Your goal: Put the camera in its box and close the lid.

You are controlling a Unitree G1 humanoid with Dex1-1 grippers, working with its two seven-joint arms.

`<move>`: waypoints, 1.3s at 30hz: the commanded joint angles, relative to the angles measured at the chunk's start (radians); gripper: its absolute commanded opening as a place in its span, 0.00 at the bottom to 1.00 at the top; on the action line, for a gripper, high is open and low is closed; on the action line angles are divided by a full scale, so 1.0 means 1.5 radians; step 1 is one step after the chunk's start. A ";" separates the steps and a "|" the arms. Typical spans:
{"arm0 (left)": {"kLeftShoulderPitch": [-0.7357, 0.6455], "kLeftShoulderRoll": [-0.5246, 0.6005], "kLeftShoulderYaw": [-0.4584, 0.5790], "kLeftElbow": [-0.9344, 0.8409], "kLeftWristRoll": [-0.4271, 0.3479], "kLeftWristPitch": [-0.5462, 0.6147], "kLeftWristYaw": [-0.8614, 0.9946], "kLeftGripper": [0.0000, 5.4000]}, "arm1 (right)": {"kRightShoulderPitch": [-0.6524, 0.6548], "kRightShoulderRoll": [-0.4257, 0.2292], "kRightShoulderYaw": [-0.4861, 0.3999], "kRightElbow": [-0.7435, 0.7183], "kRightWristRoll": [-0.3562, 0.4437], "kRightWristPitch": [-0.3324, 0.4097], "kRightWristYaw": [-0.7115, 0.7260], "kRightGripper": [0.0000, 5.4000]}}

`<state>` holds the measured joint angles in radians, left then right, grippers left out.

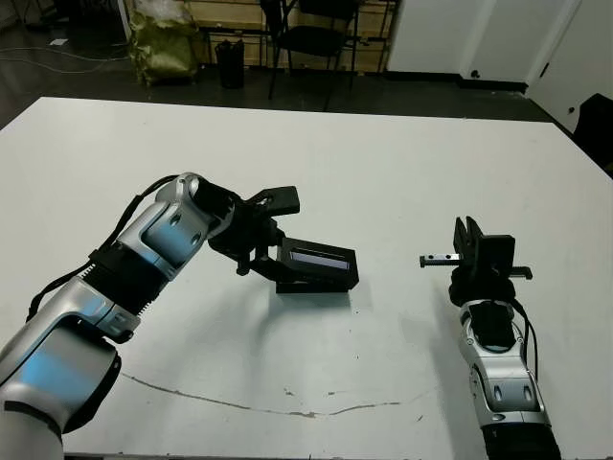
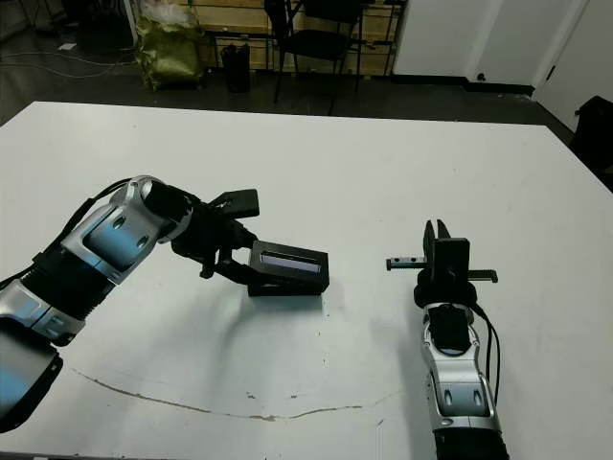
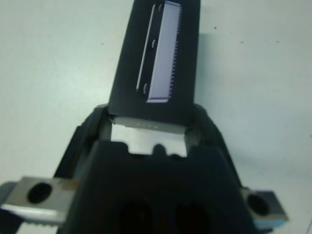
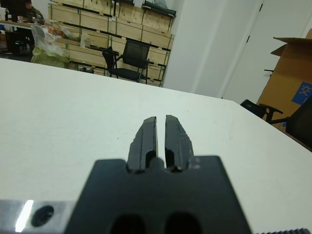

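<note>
Lid point(image 1: 319, 259) tilted over box (mostly hidden), left gripper point(image 1: 261, 233) astride.

Storeroom-like workshop: wooden crates point(image 4: 102, 22), cardboard box point(image 4: 291, 83).

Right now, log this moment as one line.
left gripper: part shut, holding lid | lid: tilted on box | camera: not visible | right gripper: shut, empty, idle | table

Left of centre on the table point(image 1: 383, 163): the lid point(image 1: 321, 264) atop the box point(image 1: 316, 284), one end tilted up. Just left, touching that end: the left gripper point(image 1: 263, 235). Well apart to the right (nothing between): the right gripper point(image 1: 466, 233).
</note>
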<state>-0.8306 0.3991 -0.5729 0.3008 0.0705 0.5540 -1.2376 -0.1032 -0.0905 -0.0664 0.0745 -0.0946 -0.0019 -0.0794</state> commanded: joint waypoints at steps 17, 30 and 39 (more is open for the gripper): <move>-0.002 0.003 -0.011 0.060 0.038 -0.053 0.001 0.45 | 0.012 -0.002 -0.002 0.000 -0.004 0.006 -0.002 0.00; -0.017 -0.027 0.013 0.149 0.036 -0.036 0.003 0.45 | 0.012 -0.004 -0.005 0.003 0.006 -0.002 0.007 0.00; -0.045 -0.049 0.016 0.202 0.030 0.013 -0.017 0.45 | 0.010 -0.002 -0.001 -0.001 -0.006 0.013 -0.005 0.00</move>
<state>-0.8890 0.3174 -0.5499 0.5724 0.0908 0.5496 -1.2857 -0.0961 -0.0905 -0.0653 0.0682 -0.0972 -0.0098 -0.0790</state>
